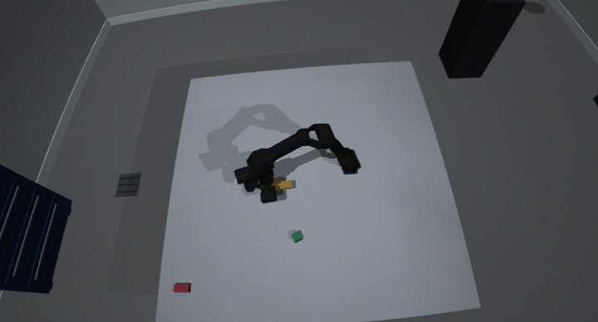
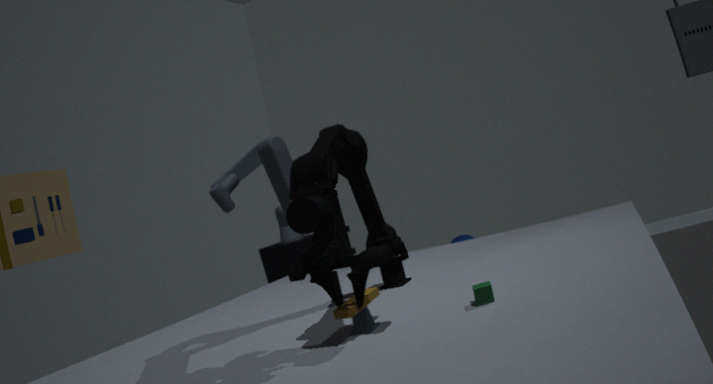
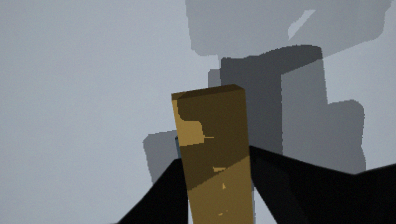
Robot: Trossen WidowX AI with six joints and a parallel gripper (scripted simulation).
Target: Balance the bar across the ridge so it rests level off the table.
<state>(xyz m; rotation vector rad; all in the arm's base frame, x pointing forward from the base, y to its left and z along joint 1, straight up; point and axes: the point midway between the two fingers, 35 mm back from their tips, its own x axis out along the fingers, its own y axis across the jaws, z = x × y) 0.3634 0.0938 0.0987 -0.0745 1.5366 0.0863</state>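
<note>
The orange bar point(image 1: 286, 184) point(image 2: 371, 295) point(image 3: 216, 135) lies across the top of the grey-blue ridge point(image 1: 280, 192) point(image 2: 363, 322). It looks about level, and both ends appear clear of the table in the exterior view. My gripper point(image 2: 349, 306) point(image 3: 213, 160) points down around the middle of the bar, one finger on each side. The fingers are slightly open, with a thin gap at the left finger in the wrist view; the right fingertip is still very near the bar. The arm hides part of the bar in the top view, and the bar hides most of the ridge in the wrist view.
A green cube point(image 1: 296, 236) point(image 2: 483, 294) stands on the white table point(image 1: 376, 236) point(image 2: 573, 291), apart from the ridge. A red block point(image 1: 181, 287) lies near the table's lower left corner in the top view. The arm's base stands beyond the bar in the exterior view.
</note>
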